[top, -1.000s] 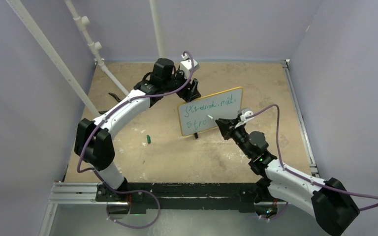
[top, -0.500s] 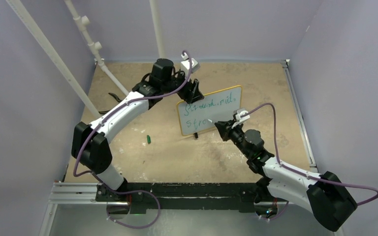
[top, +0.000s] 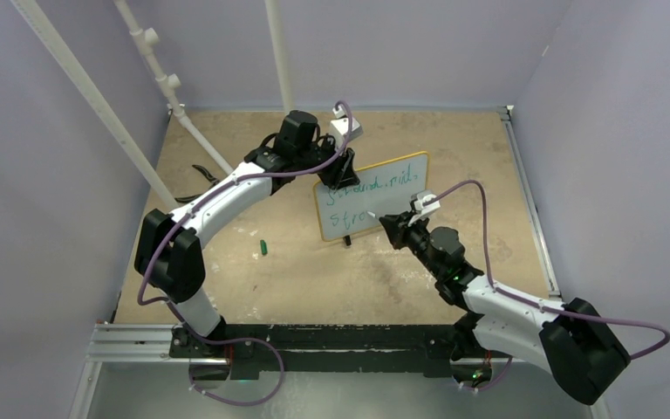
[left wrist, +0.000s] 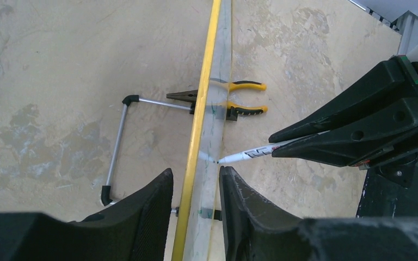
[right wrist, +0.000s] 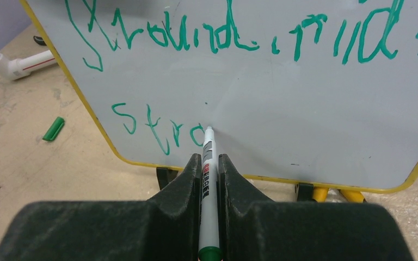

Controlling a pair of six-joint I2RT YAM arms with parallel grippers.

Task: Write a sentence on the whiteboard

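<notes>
The whiteboard (top: pixel 375 201), white with a yellow frame, stands upright mid-table. On it is the sentence (right wrist: pixel 223 38) in green; its second line (right wrist: pixel 158 128) reads "stro". My right gripper (right wrist: pixel 209 157) is shut on a white marker (right wrist: pixel 209 179) whose tip touches the board just after the "o". From above, the right gripper (top: pixel 386 220) sits in front of the board. My left gripper (left wrist: pixel 196 170) is open and straddles the board's top edge (left wrist: pixel 204 92). A gap shows between the left finger and the frame. The marker (left wrist: pixel 250 153) and the right gripper (left wrist: pixel 275 147) come in from the right.
A green marker cap (top: pixel 263 248) lies on the table left of the board. Yellow-handled pliers (left wrist: pixel 239 98) lie by the board's foot. A thin metal rod with black ends (left wrist: pixel 117 147) lies behind the board. White pipes (top: pixel 161 78) lean at the back left, and walls enclose the table.
My left gripper moved right over the board's top edge and its jaws narrowed around it. My right gripper shifted slightly left and down with the marker.
</notes>
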